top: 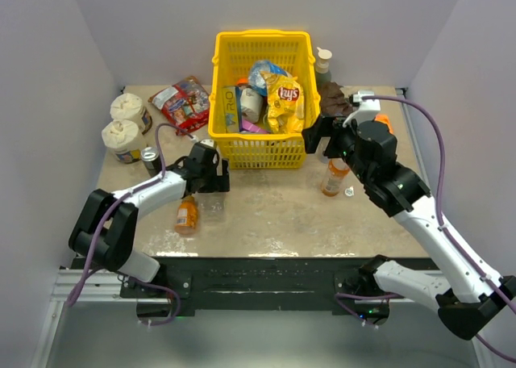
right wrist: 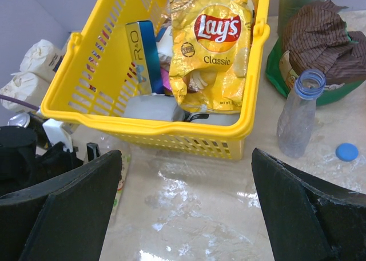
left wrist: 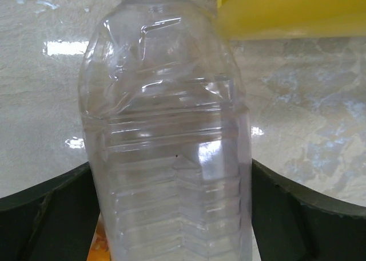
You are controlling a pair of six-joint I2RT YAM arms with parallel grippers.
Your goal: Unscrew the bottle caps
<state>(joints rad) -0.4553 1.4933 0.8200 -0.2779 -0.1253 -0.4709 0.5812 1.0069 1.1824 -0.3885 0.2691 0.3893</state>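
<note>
A clear bottle [left wrist: 168, 101] is seen between the fingers of the left gripper [left wrist: 170, 166], which are spread wide on either side of it; whether they touch it cannot be told. A second clear bottle [right wrist: 298, 115] is stood uncapped near the yellow basket [right wrist: 86, 121], and a blue cap [right wrist: 346, 151] is laid close by on the worktop [right wrist: 194, 215]. The fingers of the right gripper [right wrist: 186, 155] are held wide apart, with nothing between them. A small orange bottle [top: 186, 215] is laid beside the left arm.
</note>
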